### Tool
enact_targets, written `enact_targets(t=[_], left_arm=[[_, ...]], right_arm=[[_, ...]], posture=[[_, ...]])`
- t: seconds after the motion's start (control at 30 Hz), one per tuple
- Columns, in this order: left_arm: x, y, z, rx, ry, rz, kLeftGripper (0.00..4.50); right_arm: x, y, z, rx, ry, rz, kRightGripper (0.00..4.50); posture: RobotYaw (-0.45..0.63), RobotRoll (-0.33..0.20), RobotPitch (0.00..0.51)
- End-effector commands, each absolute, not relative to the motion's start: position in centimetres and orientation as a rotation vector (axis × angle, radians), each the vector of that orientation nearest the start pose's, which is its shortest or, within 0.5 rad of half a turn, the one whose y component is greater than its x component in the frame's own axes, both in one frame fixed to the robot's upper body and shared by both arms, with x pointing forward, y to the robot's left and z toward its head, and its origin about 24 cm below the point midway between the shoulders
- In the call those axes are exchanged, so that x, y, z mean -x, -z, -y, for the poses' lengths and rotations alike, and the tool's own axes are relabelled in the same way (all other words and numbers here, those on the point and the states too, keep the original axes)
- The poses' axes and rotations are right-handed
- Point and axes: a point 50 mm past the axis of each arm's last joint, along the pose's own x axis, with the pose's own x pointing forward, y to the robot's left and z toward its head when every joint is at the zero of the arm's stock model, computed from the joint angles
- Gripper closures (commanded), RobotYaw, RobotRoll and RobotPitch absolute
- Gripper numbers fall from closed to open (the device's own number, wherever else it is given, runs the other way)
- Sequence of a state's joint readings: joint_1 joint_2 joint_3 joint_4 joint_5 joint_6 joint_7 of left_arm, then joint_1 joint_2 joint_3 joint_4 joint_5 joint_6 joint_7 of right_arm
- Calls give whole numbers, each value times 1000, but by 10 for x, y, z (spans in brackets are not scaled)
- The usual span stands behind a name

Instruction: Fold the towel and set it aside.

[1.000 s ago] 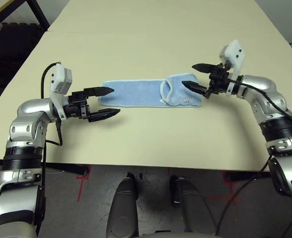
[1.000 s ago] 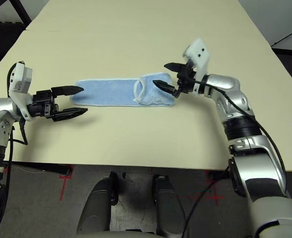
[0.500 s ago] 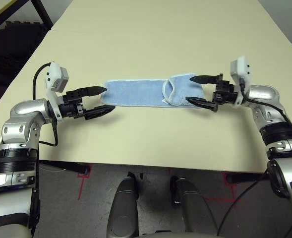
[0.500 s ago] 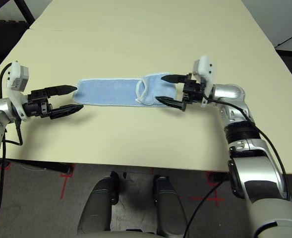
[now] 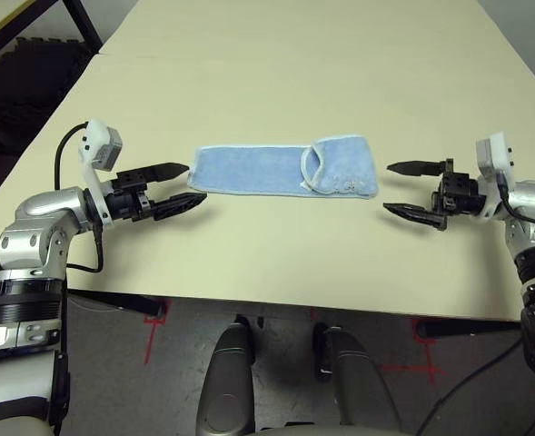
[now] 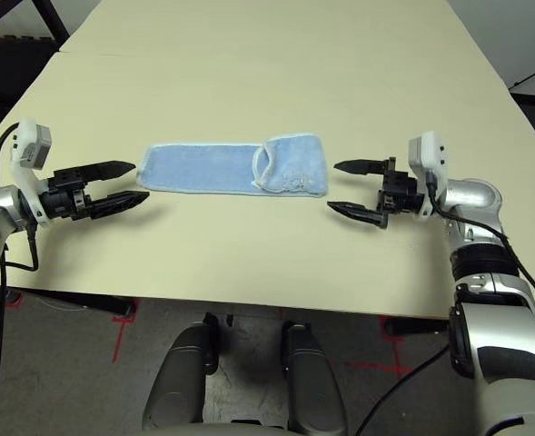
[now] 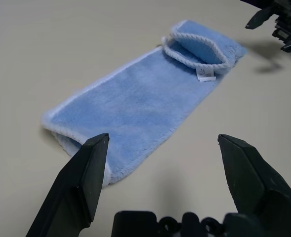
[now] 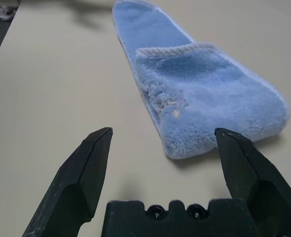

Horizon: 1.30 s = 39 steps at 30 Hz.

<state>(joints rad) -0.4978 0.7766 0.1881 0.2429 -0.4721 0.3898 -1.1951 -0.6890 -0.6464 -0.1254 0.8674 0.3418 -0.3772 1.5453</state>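
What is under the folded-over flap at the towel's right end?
More of the towel itself: the flap lies doubled over the strip, on the table. Whatever the flap covers beyond that layer cannot be seen.

Towel (image 5: 276, 170) light blue, white edging. Table (image 5: 276, 73) pale cream. End effector fingers (image 7: 81, 185) black.

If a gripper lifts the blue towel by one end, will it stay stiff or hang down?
The towel would probably hang limp: its fluffy pile looks soft and one end already lies folded over. It is likely light, lying thin and flat on the table. Pushed, it would probably bunch, not slide.
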Motion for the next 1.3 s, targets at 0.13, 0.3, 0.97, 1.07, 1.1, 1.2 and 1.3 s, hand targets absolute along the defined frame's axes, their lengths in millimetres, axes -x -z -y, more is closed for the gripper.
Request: enact_targets(t=[0.13,0.3,0.97,1.07,1.1,1.2,1.3], left_arm=[[-300,-174,-273,-120,892,-59,0],[-305,-183,-275,118,771,-211,0],[-300,-169,-265,832,527,-565,0],[-305,-164,-263,884,484,-553,0],[-307,-163,-263,903,472,-548,0],[-309,-162,-260,918,463,-562,0],[-309,-159,-258,908,460,-595,0]], right_arm=[[-318,-147,267,330,-1173,147,18],[-320,-150,261,327,-1185,146,18],[-320,-146,255,316,-1182,136,18],[-320,-147,255,320,-1182,137,18],[-320,-148,255,321,-1182,137,18],[-320,-149,255,324,-1178,138,18],[-320,-149,256,324,-1174,138,18]], posture=[[66,0,216],[68,0,217],[64,0,227],[63,0,226],[61,0,228],[59,0,228],[58,0,228]])
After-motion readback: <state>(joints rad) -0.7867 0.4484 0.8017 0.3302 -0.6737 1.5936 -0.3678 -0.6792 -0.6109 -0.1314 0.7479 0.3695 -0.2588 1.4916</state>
